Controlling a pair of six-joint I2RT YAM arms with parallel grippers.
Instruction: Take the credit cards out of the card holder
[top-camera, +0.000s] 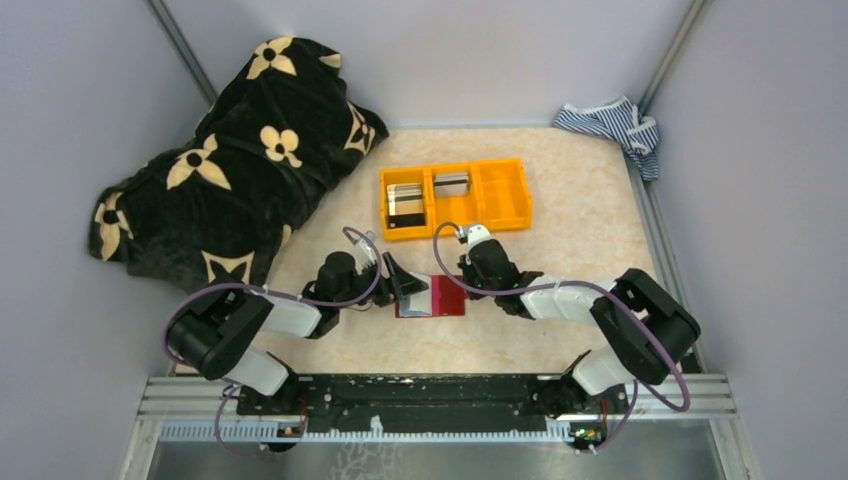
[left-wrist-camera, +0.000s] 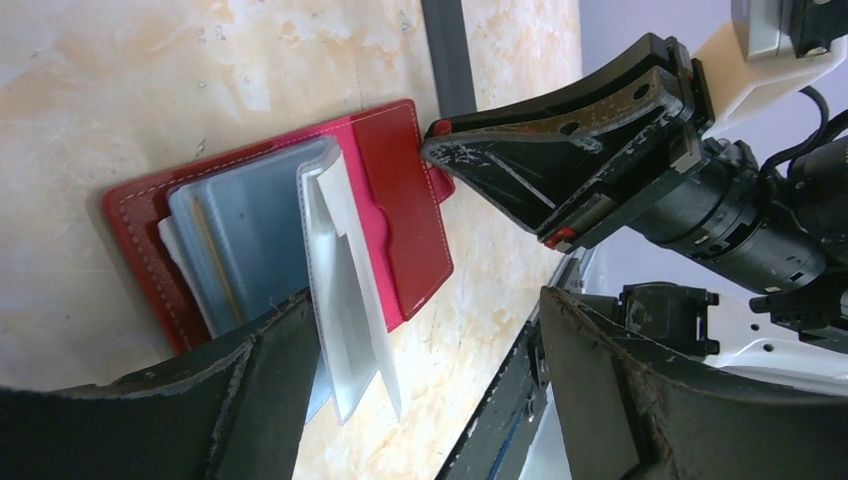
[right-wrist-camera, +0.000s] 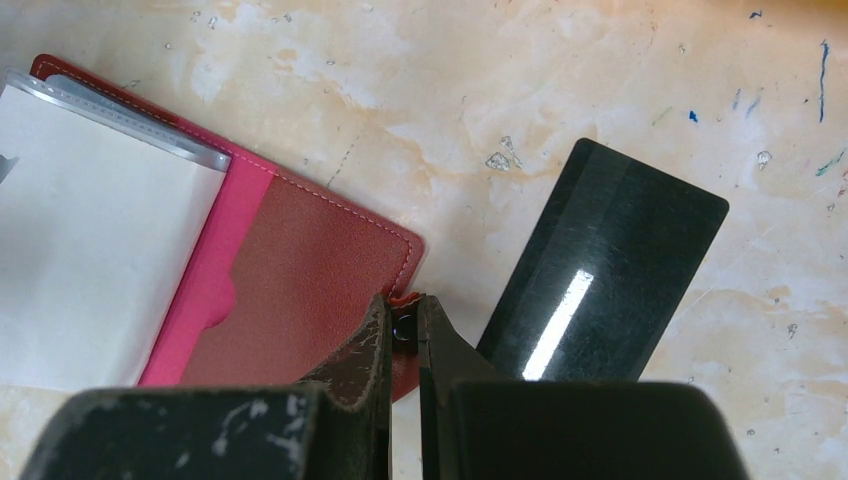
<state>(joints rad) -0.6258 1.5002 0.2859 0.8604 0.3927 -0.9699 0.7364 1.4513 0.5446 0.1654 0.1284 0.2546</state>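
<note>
Card holder (top-camera: 432, 297): open on table (top-camera: 560, 210); right gripper (right-wrist-camera: 405, 322) pinched shut on its edge, left gripper (left-wrist-camera: 420, 325) wide around the sleeves (left-wrist-camera: 250, 230); I'd close low, on one card (right-wrist-camera: 90, 230) only.

Over on your far left, a black blanket (top-camera: 230, 160) with beige flower shapes lies bunched against the wall, spilling onto the beige marbled worktop (top-camera: 585, 240). Mid-worktop you'll see an orange plastic bin (top-camera: 503, 197) with three compartments side by side. In the far right corner sits a crumpled blue-and-white striped cloth (top-camera: 612, 124). A metal rail (top-camera: 440, 392) runs along the near edge.
</note>
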